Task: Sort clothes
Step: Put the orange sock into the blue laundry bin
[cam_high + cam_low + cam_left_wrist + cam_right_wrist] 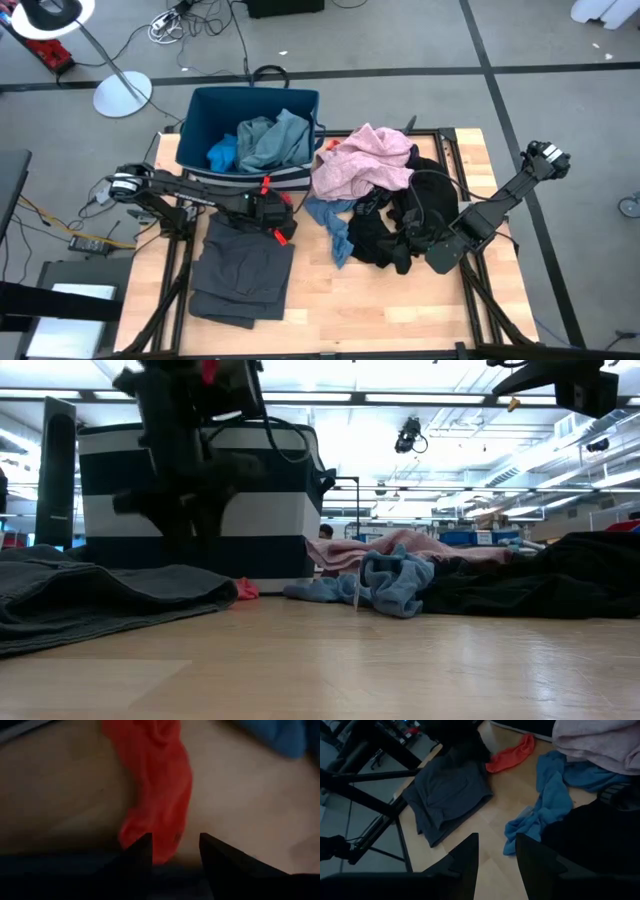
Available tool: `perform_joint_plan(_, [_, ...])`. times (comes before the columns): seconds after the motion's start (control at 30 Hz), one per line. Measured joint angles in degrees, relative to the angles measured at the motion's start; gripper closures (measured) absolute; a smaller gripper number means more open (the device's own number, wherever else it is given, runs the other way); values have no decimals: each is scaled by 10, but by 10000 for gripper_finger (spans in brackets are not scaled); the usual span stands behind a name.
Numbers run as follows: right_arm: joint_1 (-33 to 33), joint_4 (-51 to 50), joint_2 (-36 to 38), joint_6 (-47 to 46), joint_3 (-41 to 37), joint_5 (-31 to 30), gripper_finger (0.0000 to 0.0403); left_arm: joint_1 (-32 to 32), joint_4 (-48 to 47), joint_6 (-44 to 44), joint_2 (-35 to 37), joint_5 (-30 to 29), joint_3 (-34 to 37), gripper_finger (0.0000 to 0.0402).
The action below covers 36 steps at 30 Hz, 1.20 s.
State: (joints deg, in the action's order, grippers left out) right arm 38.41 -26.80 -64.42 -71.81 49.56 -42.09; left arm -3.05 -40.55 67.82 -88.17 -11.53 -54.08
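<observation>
A small red-orange cloth lies flat on the wooden table, in front of the bin; it also shows in the high view. My left gripper is open and low over it, one finger on each side of its near end. A folded dark grey garment lies at the near left. A pink garment, a light blue one and a black one lie heaped at the centre right. My right gripper is open and empty above the black garment's near edge. My left gripper's open fingers come from above, slanting down, and stand on either side of the red-orange cloth's near end. I cannot tell whether they touch it. The cloth lies flat on the table.
A dark blue fabric bin with a striped base stands at the far left of the table, with grey-blue and bright blue clothes inside. Bare wood shows along the near edge. A lamp stand is on the floor beyond.
</observation>
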Motion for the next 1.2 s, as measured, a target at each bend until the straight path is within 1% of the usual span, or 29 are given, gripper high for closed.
perform_joint_plan(0.13, [0,2,0,-4,0,3,273,6,43,17,-3,-13,32,234])
perform_joint_plan(0.3, [0,6,0,-6,0,4,273,14,45,19,-4,-42,54,234])
perform_joint_plan(0.4, [0,7,0,-6,0,10,273,23,61,21,-4,-42,72,234])
perform_joint_plan(0.5, [0,9,0,-6,0,14,273,27,103,22,-4,-35,99,234])
perform_joint_plan(0.6, [-1,10,0,-6,0,15,273,27,180,21,-4,-23,135,235])
perform_joint_plan(0.7, [-5,11,0,-6,0,16,273,26,237,27,-9,-3,159,250])
perform_joint_plan(0.77, [-7,12,0,-4,0,16,273,20,241,34,-10,3,162,281])
perform_joint_plan(0.87, [-11,13,0,-1,0,16,273,9,242,32,-9,20,155,361])
perform_joint_plan(0.9, [-11,13,0,1,0,16,273,6,241,24,-8,29,147,380])
perform_joint_plan(1.0, [-14,13,0,9,0,16,273,-2,234,-15,-9,51,116,393])
perform_joint_plan(1.07, [-15,13,0,12,0,16,273,-8,233,-50,-8,49,83,396])
perform_joint_plan(1.1, [-16,13,0,15,0,15,273,-10,219,-64,-8,46,63,397])
perform_joint_plan(1.2, [-19,13,0,23,0,14,273,-21,134,-110,-8,38,-2,399])
